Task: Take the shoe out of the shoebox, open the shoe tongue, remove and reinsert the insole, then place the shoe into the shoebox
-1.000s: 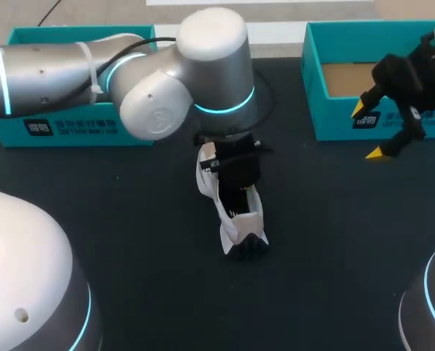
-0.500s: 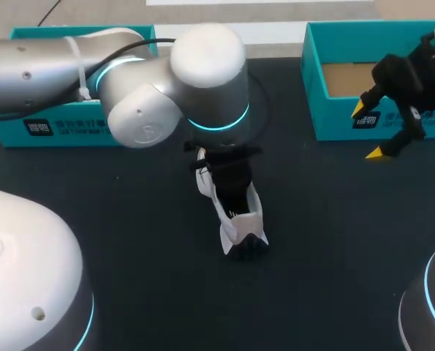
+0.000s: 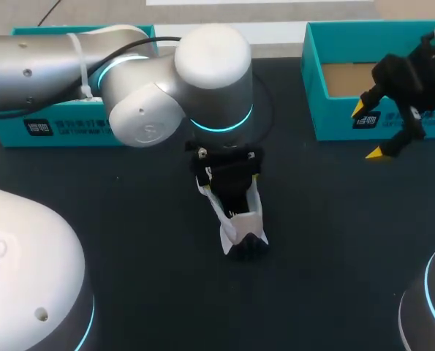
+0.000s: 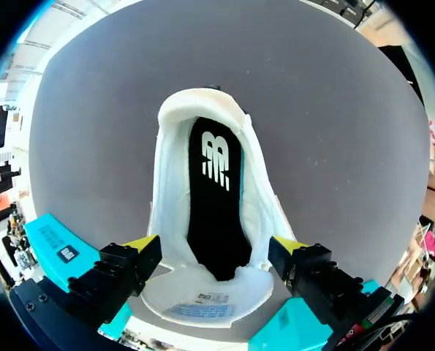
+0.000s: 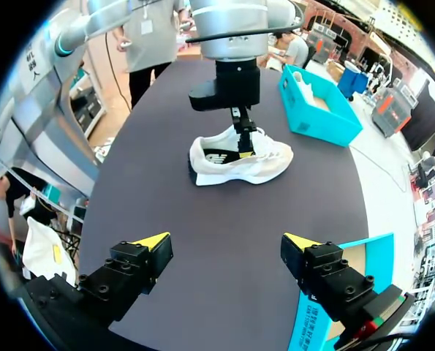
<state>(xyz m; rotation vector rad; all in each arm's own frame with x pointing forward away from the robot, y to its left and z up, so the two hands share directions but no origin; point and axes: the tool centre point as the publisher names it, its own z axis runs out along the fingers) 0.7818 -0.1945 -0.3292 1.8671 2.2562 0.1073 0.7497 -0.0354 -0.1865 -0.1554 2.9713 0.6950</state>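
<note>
A white shoe (image 3: 237, 225) lies on the dark table near the middle. Its black insole (image 4: 216, 197) sits inside it, and the white tongue (image 4: 202, 296) is folded back towards my left gripper. My left gripper (image 3: 229, 184) hangs right over the shoe's opening; in the left wrist view this gripper (image 4: 216, 245) is open, with one yellow fingertip (image 4: 142, 243) on each side of the shoe. In the right wrist view the shoe (image 5: 239, 159) sits upright on its sole ahead of my right gripper (image 5: 226, 240). That gripper (image 3: 376, 130) is open and holds nothing, in front of the right shoebox (image 3: 327, 117).
A second teal box (image 3: 63, 126) stands at the back left, partly behind my left arm. The right shoebox shows a brown cardboard floor. Dark tabletop lies bare in front of and beside the shoe.
My left gripper's fingers have spread from shut to wide open over the shoe, and the wrist has shifted slightly. The right arm has stayed still.
</note>
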